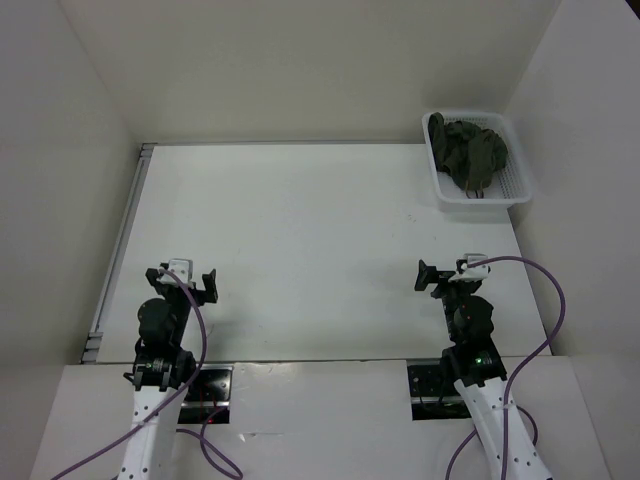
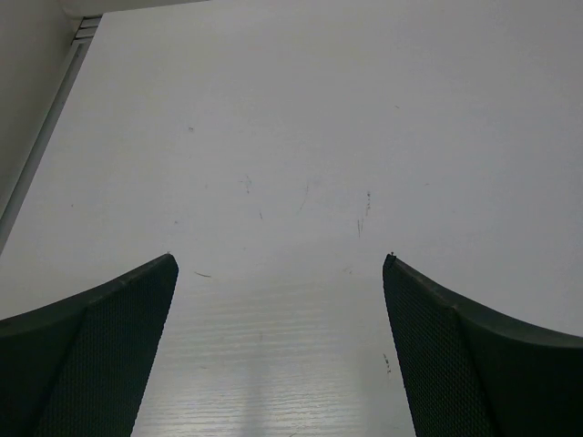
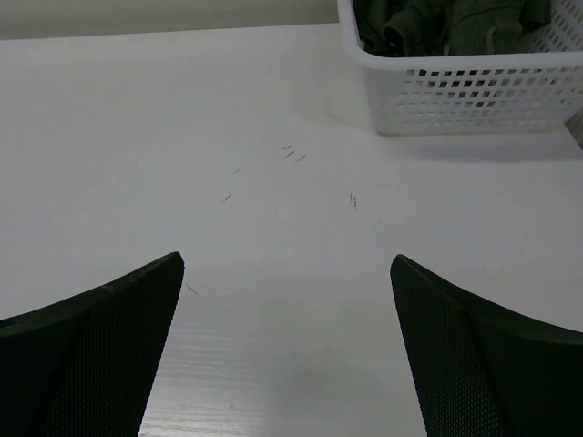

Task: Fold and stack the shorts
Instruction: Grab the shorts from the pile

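shorts [image 1: 468, 150]: dark olive green | basket [image 3: 474, 91]: white lattice | table [image 1: 300, 240]: plain white

We see the shorts [image 1: 468, 150] as 1 crumpled, unfolded heap of dark olive-green cloth, bunched inside a white slotted basket [image 1: 478, 203] at the far right corner of the tabletop [image 1: 300, 250]. The cloth rises above the basket's rim on its left side, and we cannot make out separate legs or a waistband.

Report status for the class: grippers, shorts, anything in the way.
Left gripper open, empty. Right gripper open, empty. Shorts bunched in white basket, far right corner. Path to basket unobstructed.
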